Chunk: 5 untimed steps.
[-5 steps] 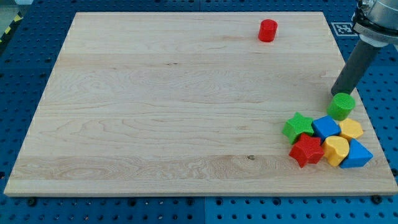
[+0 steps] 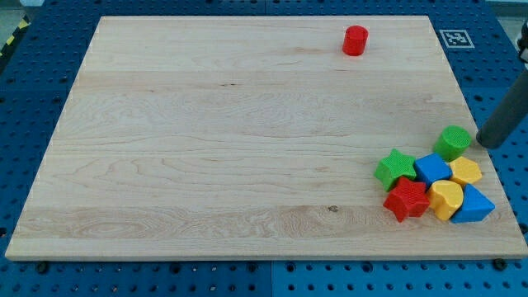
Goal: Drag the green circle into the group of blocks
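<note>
The green circle (image 2: 453,142) stands near the board's right edge, just above and touching the blue cube (image 2: 431,168) of the group. The group at the view's bottom right also holds a green star (image 2: 396,168), a red star (image 2: 407,200), a yellow heart (image 2: 446,199), a yellow block (image 2: 466,171) and a blue triangle (image 2: 473,205). My tip (image 2: 487,143) is just right of the green circle, beyond the board's edge, with a small gap between them.
A red cylinder (image 2: 355,40) stands alone near the board's top edge. The wooden board (image 2: 206,148) lies on a blue pegboard table. A printed marker (image 2: 455,38) sits beside the board's top right corner.
My tip has moved from just above the green circle to its right side, off the board's edge. The green circle has barely shifted.
</note>
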{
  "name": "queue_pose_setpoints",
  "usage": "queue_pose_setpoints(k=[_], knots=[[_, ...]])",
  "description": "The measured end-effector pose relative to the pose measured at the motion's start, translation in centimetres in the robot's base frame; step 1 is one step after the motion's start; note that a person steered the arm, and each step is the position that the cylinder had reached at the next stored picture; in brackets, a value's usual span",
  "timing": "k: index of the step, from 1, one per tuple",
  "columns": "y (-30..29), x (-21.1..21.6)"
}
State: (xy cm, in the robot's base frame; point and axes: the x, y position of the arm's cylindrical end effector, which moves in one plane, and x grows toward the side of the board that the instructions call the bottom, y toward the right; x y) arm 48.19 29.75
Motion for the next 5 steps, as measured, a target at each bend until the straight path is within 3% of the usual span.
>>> queue_pose_setpoints(k=[2, 4, 5], knots=[[-3.1, 0.8], [-2.0, -3.3], [-3.0, -3.0]])
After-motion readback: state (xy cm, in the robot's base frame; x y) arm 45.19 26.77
